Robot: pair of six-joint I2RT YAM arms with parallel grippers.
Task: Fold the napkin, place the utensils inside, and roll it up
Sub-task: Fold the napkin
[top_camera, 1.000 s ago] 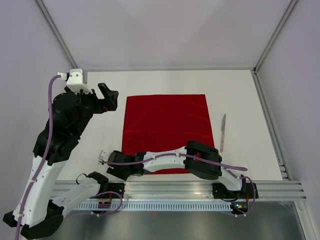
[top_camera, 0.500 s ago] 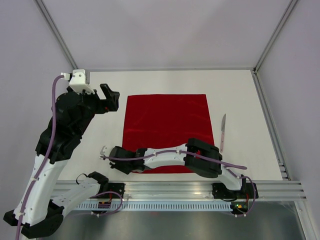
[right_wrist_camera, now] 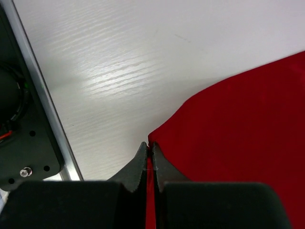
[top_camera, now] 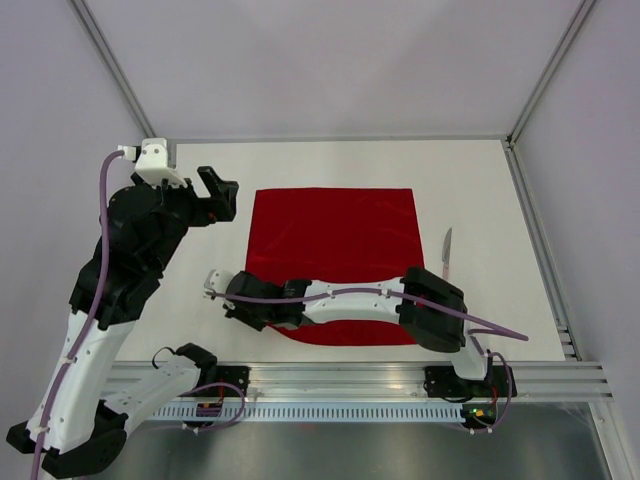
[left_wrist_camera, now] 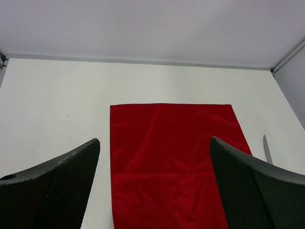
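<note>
Left arm (top_camera: 140, 240) and right arm (top_camera: 340, 305) share white shells with bulky black joints; a purple cable (top_camera: 99, 210) trails along each, tied by small white clips; a white camera block (top_camera: 155, 160) caps the left wrist; left gripper (left_wrist_camera: 153, 140) fingers (left_wrist_camera: 62, 186) are black, curved, finely dimpled.

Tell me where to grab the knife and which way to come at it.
Best take the knife by its handle, the near end, coming straight down and pinching across its narrow width. It lies flat on the table, blade pointing away, just right of the napkin.
</note>
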